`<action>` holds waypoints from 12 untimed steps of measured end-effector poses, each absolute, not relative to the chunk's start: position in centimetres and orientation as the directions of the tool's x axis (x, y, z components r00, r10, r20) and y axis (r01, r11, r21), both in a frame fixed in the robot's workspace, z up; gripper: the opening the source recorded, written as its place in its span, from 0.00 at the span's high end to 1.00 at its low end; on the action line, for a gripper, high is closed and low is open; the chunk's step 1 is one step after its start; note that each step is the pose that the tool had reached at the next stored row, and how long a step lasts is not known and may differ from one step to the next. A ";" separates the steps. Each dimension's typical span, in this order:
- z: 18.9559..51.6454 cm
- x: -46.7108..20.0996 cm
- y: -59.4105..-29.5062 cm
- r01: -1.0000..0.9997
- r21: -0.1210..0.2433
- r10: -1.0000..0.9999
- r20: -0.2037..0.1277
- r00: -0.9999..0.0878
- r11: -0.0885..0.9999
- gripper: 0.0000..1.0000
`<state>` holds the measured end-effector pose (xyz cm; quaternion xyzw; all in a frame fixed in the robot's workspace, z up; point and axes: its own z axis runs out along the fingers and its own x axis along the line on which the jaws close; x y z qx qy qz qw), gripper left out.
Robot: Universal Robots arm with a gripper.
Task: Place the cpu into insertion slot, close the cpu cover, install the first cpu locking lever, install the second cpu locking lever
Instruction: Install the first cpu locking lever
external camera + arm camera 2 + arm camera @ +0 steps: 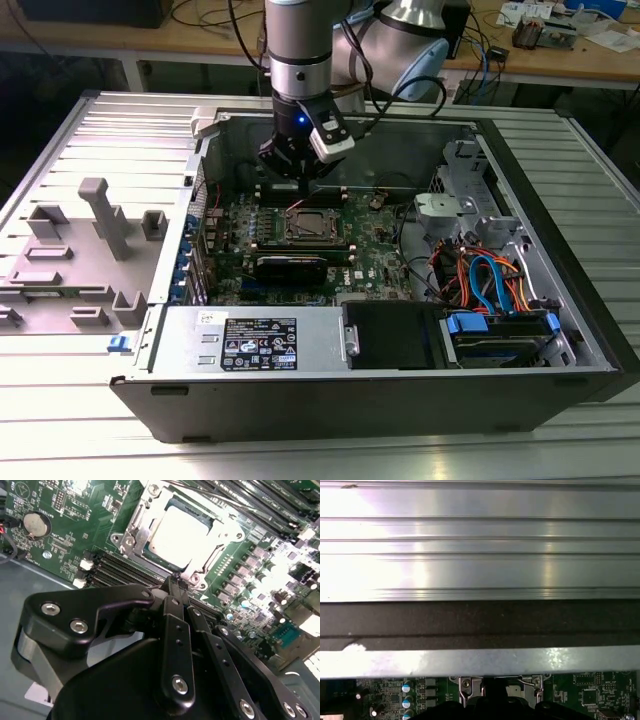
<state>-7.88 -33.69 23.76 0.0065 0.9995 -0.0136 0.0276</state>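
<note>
The cpu (182, 532), a square chip with a bright silvery top, lies in the insertion slot (308, 225) on the green motherboard (60, 540). The cpu cover (131, 532), a silver metal frame, lies flat around the chip. My gripper (177, 582) is shut, its black fingertips (172, 587) pressed together right at the frame's edge tab. I cannot tell whether they pinch anything. In the exterior view the gripper (297, 170) hangs inside the open computer case, just behind the socket. The socket's metal brackets (470, 685) peek out under the case wall in the first wrist view.
Long memory slots (120, 572) and a coin battery (37, 524) sit beside the socket. A long black card (290, 265), a power supply (255, 345) and coloured cables (490, 280) crowd the case. Grey fixtures (100, 215) stand on the ribbed table at the exterior view's left.
</note>
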 end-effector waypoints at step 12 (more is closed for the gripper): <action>23.3 -7.5 -33.2 0.014 -0.030 0.012 -0.054 -0.998 0.999 0.89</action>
